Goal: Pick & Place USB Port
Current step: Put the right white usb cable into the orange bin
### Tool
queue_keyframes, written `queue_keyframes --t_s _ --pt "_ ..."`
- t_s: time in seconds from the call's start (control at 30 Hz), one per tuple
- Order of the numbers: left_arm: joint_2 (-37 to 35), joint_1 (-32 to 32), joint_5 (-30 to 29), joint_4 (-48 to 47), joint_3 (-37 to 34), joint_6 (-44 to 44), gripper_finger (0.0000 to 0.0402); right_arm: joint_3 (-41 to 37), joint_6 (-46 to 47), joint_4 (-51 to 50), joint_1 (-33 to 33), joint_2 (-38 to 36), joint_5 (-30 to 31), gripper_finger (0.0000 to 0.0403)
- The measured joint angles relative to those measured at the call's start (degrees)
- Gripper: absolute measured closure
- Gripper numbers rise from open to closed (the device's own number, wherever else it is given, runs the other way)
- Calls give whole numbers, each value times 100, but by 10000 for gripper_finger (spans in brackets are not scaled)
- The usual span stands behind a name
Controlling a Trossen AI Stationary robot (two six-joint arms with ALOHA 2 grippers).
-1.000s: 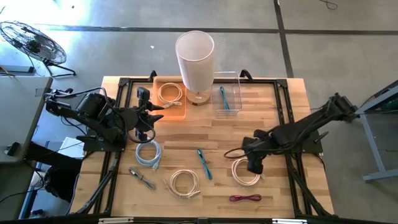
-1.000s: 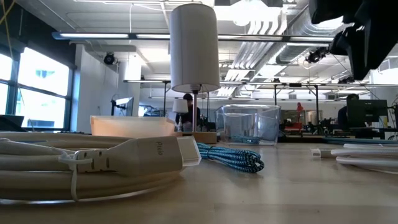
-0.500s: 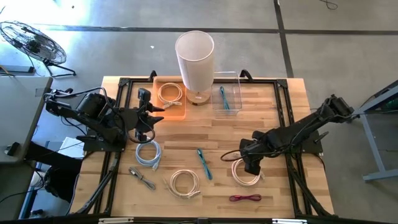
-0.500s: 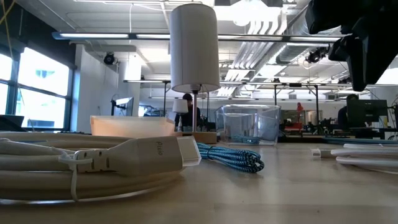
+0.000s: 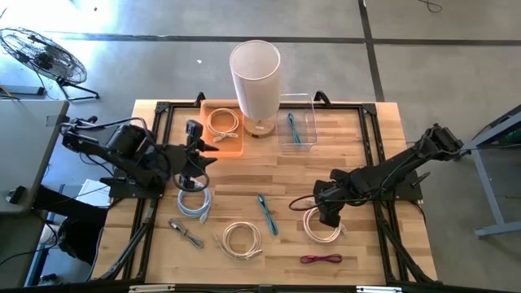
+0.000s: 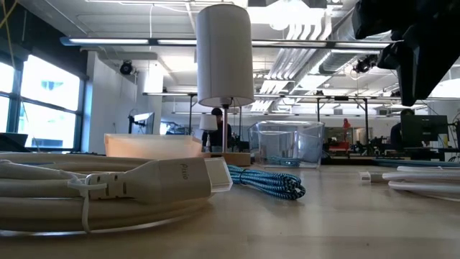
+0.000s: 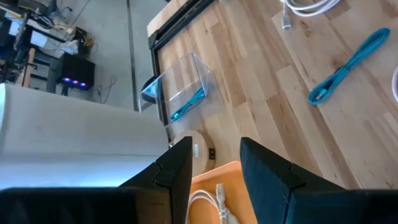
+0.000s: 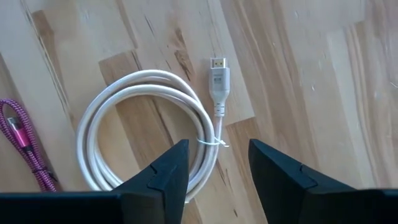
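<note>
From above, the tall white cylindrical lamp stands at the far middle of the wooden-slat desk. The right claw hangs over the white coiled cable with a flat plug, which lies on the desk toward the near edge and off to the right of the lamp. The left claw sits just left of the orange tray beside the lamp; from here neither claw's spread can be judged.

The level view shows that cable's plug and part of its coil edge-on, far right of the lamp, beneath the dark right arm.

The left wrist view shows its claw parted, empty, over the orange tray near the lamp base.

The right wrist view alone shows the cable plainly: a round tied coil, its plug stretched straight out from the tie, pointing away from the parted, empty claw.
</note>
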Motion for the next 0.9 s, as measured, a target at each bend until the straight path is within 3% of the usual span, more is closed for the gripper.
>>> queue_keyframes --t_s 0.9 --pt "87 0 106 -9 2 66 270 0 431 -298 -2 2 -422 247"
